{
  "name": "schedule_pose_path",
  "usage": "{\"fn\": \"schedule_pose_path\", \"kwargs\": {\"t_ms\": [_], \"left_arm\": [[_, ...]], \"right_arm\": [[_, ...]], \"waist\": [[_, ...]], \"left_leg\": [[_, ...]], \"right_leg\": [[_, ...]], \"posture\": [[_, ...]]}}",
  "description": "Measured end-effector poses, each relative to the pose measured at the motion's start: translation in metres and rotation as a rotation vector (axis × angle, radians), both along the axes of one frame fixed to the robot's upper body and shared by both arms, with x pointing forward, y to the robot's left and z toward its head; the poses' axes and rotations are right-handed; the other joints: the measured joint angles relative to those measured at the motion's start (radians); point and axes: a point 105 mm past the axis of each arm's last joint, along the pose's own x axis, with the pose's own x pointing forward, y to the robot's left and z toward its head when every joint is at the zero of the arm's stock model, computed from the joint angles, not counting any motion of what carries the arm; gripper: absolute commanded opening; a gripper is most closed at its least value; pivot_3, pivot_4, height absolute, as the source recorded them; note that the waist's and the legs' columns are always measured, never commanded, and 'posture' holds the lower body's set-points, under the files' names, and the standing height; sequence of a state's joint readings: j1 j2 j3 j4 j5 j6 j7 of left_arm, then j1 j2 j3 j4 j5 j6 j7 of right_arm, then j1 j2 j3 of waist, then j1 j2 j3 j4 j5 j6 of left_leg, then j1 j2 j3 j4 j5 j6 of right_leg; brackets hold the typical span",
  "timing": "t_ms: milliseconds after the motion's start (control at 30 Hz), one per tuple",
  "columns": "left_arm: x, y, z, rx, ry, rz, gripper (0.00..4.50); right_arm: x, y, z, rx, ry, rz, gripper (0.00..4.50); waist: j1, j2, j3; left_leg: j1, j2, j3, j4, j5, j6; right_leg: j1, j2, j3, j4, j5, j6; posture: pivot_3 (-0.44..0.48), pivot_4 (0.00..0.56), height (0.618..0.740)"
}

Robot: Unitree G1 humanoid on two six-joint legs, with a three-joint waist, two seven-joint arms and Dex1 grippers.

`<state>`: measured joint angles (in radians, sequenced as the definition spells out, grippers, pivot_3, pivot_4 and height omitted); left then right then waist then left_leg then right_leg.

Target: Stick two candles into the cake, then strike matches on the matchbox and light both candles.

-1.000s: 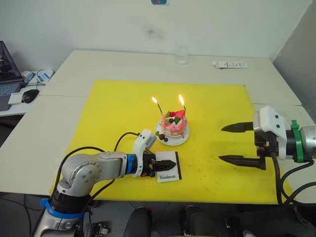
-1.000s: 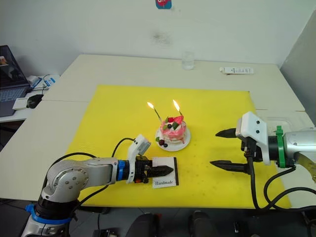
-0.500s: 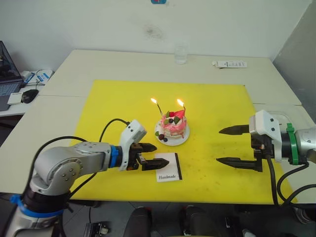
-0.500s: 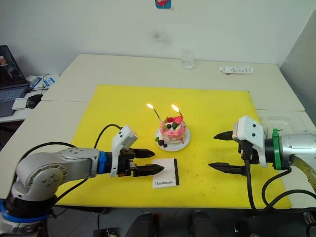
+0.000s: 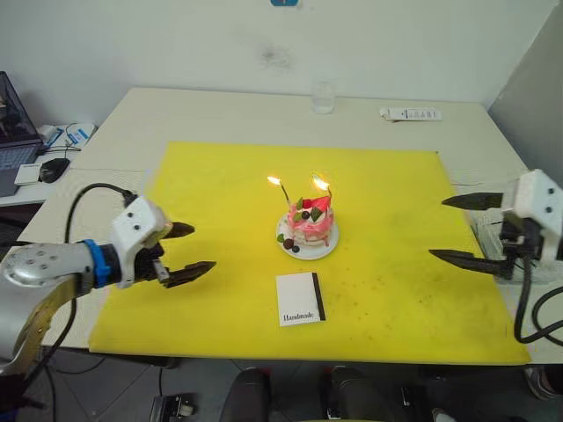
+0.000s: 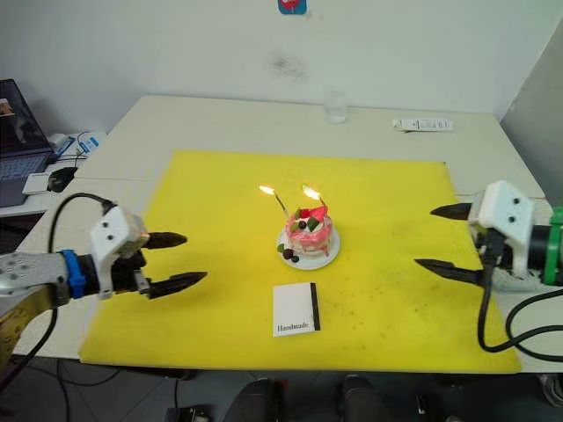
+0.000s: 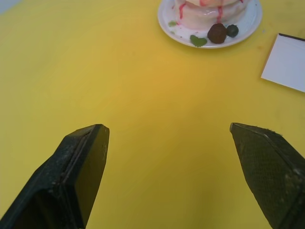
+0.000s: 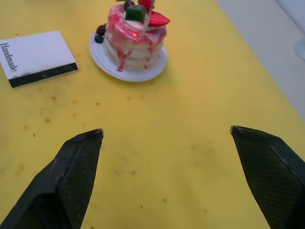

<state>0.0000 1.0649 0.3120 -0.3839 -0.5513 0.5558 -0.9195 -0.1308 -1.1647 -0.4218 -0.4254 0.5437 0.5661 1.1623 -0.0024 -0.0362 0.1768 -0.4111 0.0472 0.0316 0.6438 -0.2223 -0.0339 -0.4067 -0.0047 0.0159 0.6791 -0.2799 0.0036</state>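
- Left gripper (image 5: pixel 186 250) has pulled off the matchbox (image 5: pixel 299 299) to the mat's left edge; right gripper (image 5: pixel 457 229) backed off right too.
- Both jaws gape wide, holding nothing.
- Cake (image 5: pixel 309 225) sits mid-mat between them, both candles (image 5: pixel 283 191) lit.
- Matchbox lies just in front of the cake, nearer the left arm.
- Looks done to me.

A small round pink cake (image 5: pixel 310 224), topped with a strawberry, dark berries and a green leaf, is seen on a small white plate (image 5: pixel 327 250) at the middle of a yellow mat. Two thin stick candles (image 5: pixel 284 192) are planted upright in it, each lit. A flat white rectangular matchbox (image 5: pixel 299 298) printed "Handmade", black-edged, lies just before the plate.
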Motion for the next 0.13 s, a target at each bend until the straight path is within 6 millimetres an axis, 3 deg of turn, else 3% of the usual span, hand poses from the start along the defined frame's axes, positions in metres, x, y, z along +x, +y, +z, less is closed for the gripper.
{"fn": "schedule_pose_path", "kwargs": {"t_ms": [133], "left_arm": [[-0.0032,0.0079,0.0075,-0.008,-0.027,0.015,4.49]], "right_arm": [[-0.0031,-0.0043,0.0040,0.017,0.028,0.031,4.50]], "waist": [[0.000,0.000,0.000]], "left_leg": [[0.000,0.000,0.000,0.000,0.000,0.000]], "right_leg": [[0.000,0.000,0.000,0.000,0.000,0.000]], "posture": [[0.000,0.150,0.740]]}}
